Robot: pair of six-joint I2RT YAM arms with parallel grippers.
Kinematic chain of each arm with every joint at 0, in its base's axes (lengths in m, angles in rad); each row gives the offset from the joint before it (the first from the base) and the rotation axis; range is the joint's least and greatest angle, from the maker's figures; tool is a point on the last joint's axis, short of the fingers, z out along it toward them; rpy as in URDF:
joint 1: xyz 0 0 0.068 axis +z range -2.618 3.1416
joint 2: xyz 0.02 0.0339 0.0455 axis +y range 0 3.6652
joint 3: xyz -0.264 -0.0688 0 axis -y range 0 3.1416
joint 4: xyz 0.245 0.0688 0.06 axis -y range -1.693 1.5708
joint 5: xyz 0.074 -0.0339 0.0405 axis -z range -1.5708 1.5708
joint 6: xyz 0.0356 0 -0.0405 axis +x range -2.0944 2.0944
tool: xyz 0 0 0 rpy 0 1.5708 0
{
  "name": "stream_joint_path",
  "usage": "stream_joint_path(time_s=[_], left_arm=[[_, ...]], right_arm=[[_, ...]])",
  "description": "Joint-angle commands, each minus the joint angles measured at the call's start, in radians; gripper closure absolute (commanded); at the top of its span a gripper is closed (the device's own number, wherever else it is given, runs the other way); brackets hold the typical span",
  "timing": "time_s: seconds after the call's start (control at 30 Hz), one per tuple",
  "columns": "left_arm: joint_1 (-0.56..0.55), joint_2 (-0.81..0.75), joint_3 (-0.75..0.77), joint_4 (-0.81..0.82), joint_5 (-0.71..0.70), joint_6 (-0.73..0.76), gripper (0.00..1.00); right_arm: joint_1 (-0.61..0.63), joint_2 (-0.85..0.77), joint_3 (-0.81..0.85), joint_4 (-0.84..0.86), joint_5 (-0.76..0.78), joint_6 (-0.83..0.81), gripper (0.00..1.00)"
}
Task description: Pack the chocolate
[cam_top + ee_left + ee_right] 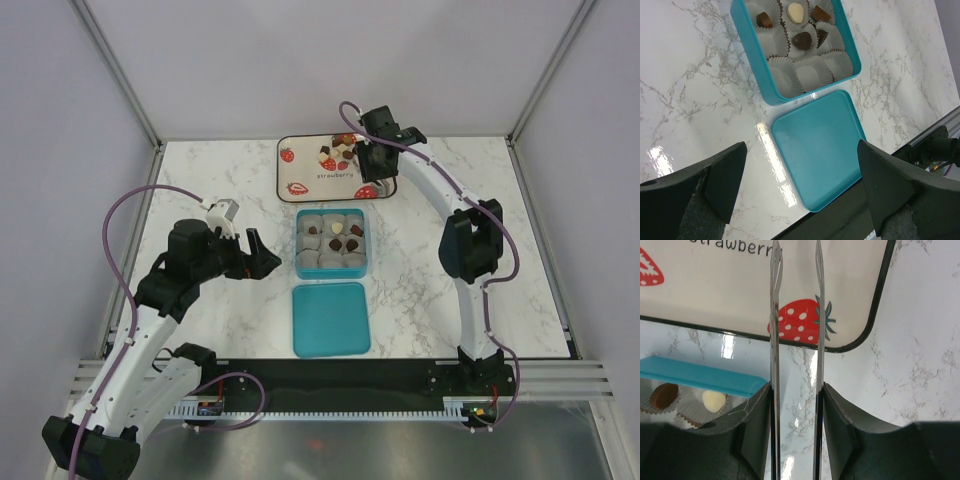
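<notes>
Right gripper [365, 160] hangs over the right side of the strawberry tray [300, 172], top centre of the overhead view, just beside the loose chocolate [335, 152] clustered there. In its wrist view the two thin blades stand apart with nothing between them along the visible length. The tips run off the top edge, though, so I cannot tell whether they pinch a piece.

More chocolate sits in the teal box [754, 60] at mid-frame, where several liner cups [812, 72] are empty. Left gripper [262, 255] hovers left of the box, spread wide and empty. The lid [330, 318] lies just below the box.

The danger, as I judge it, is narrow blades on a tiny rounded piece. An off-centre squeeze could squirt it across the tray or knock its neighbours. A loose pinch could drop it on the marble short of the box, or into a cup already taken.
</notes>
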Motion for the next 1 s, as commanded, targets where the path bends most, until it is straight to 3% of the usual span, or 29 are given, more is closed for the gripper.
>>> stream_joint_path(time_s=[0.0,0.23,0.97], left_arm=[[-0.001,-0.007,0.000,0.010,0.013,0.026,0.00],[-0.001,-0.003,0.000,0.010,0.010,0.027,0.00],[-0.001,0.013,-0.002,0.007,-0.004,0.029,0.00]], right_arm=[[-0.015,0.040,0.073,0.065,-0.026,-0.017,0.50],[-0.023,0.117,0.079,0.147,-0.095,-0.012,0.49],[-0.032,0.281,0.234,0.200,-0.092,-0.018,0.48]])
